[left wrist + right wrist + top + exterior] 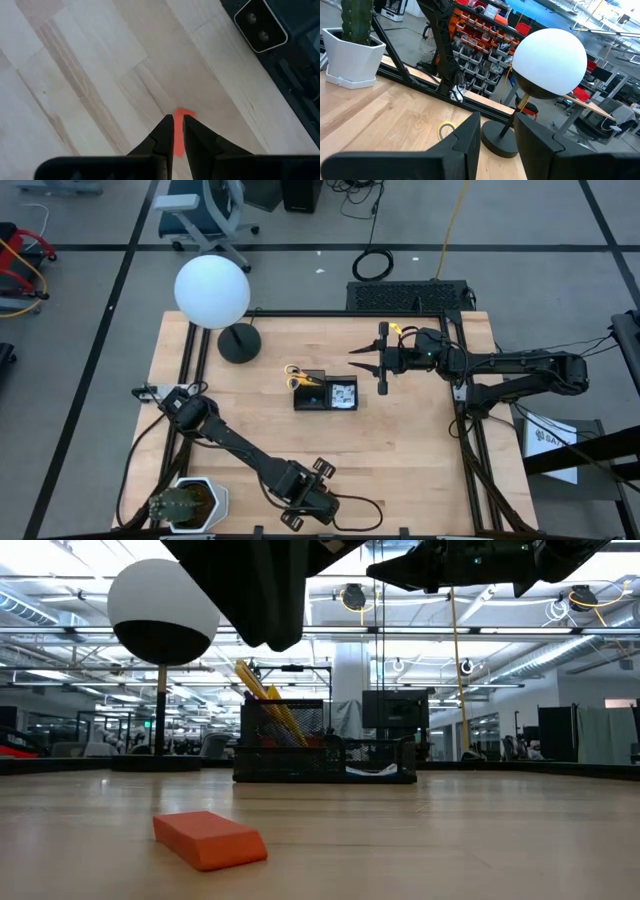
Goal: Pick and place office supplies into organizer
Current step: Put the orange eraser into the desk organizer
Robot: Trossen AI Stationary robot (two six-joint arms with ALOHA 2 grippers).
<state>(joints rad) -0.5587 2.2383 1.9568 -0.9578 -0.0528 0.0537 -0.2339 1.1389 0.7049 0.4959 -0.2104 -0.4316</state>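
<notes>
The left claw (pixel 174 131) hangs low over the near edge of the desk (pixel 400 450), its two dark fingers (pixel 162 134) drawn nearly together with only a thin slit between them, holding nothing. Through that slit, in the left wrist view, the small red eraser (pixel 179 131) shows on the bare wood right under the tips; whether the tips touch it cannot be told. In the low view the same eraser (pixel 210 839) lies flat on the desk, well apart from the organizer (pixel 325 752). The organizer (pixel 324 391) sits near the middle of the desk, a black mesh tray with the yellow-handled scissors (pixel 298 376) standing in its left compartment and their yellow handles (pixel 262 695) leaning out of that same side in the low view. The right claw (pixel 364 360) hovers above the desk just to the right of the organizer, its fingers (pixel 464 140) parted and empty. A round white lamp (pixel 212 292) on a black base stands at the far left of the desk, and a potted cactus (pixel 180 502) sits at the near left corner.
</notes>
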